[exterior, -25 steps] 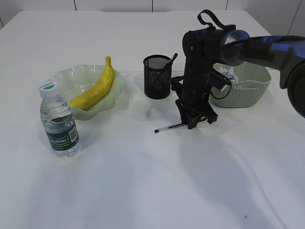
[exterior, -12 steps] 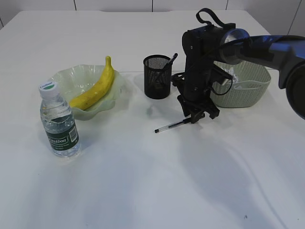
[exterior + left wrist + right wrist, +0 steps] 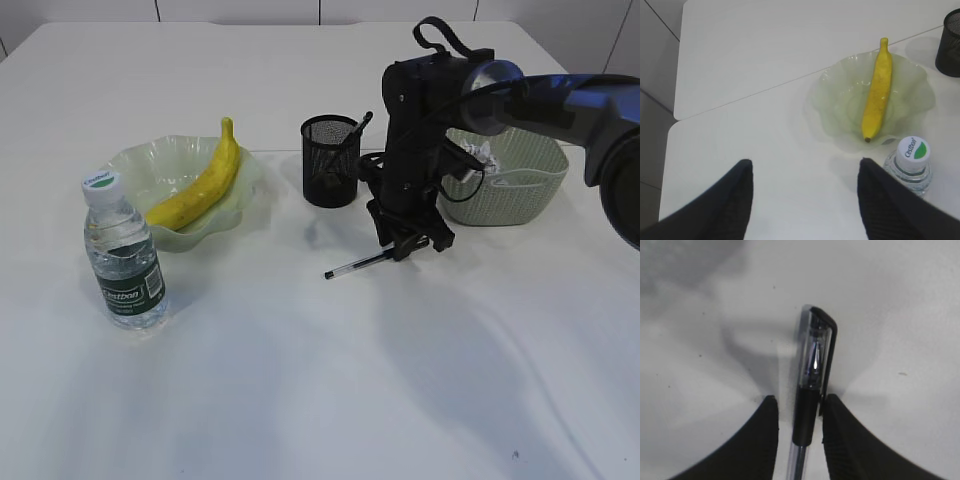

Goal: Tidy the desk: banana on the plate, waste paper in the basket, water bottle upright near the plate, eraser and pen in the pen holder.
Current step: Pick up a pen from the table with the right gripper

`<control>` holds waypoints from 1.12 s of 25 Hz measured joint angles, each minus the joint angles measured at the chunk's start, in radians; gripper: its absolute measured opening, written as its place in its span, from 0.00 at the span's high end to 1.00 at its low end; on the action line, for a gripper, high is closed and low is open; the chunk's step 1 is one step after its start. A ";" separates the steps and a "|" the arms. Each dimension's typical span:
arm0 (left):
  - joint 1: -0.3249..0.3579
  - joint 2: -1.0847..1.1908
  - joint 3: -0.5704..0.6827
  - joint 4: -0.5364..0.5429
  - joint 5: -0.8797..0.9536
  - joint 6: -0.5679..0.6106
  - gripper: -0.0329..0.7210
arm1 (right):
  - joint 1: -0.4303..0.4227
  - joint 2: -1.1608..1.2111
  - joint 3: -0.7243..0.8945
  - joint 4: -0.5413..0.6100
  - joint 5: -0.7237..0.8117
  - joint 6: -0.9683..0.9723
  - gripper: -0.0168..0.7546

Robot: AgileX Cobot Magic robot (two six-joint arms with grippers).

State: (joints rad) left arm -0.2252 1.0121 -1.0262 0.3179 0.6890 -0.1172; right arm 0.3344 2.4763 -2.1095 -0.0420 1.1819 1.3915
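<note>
A: The right gripper (image 3: 412,245) stands low over the table (image 3: 300,400), its jaws straddling the capped end of the clear ballpoint pen (image 3: 357,266). Against the frame a second back, the arm has drawn in a little towards the black mesh pen holder (image 3: 330,160); the pen's far tip lies where it lay, on the table.

B: So is it a grip?

A: The right wrist view suggests not yet. The jaws sit narrow, a finger on either side of the pen (image 3: 810,405), apparently yet to pinch it just below the cap. The pen still lies on the table.

B: And the rest of the tidy-up?

A: Largely done, by the look of it. The banana (image 3: 202,186) lies across the pale green scalloped plate (image 3: 140,165). The water bottle (image 3: 124,255) stands upright just in front of that plate. Crumpled waste paper (image 3: 478,152) shows inside the green woven basket (image 3: 510,185). A dark item already leans in the pen holder; whether the eraser is in there too is hidden.

B: The left arm?

A: Idle. In the left wrist view, the left gripper (image 3: 805,195) hangs with jaws spread wide and empty, looking down on plate, banana and bottle cap.

B: What follows?

A: Likely a grip, a lift, a tilt to vertical, and a drop into the holder. A thin, slippery barrel could swing in the pinch.
</note>
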 joint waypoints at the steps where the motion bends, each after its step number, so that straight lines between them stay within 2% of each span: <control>1: 0.000 0.000 0.000 0.000 0.000 0.000 0.34 | 0.000 0.000 0.000 0.005 0.000 0.000 0.68; 17: 0.000 0.000 0.000 0.000 0.002 0.000 0.34 | 0.000 0.000 0.000 0.042 0.013 -0.004 0.68; 19: 0.000 0.000 0.000 0.002 0.002 0.000 0.34 | 0.000 0.000 0.000 0.042 0.013 -0.007 0.72; 23: 0.000 0.000 0.000 0.002 0.002 0.000 0.34 | 0.000 0.000 0.000 0.054 0.013 -0.032 0.88; 28: 0.000 0.000 0.000 0.004 0.002 0.000 0.34 | 0.000 0.000 -0.002 0.052 0.013 -0.043 0.91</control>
State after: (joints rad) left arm -0.2252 1.0121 -1.0262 0.3215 0.6913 -0.1172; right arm 0.3344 2.4763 -2.1112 0.0101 1.1951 1.3486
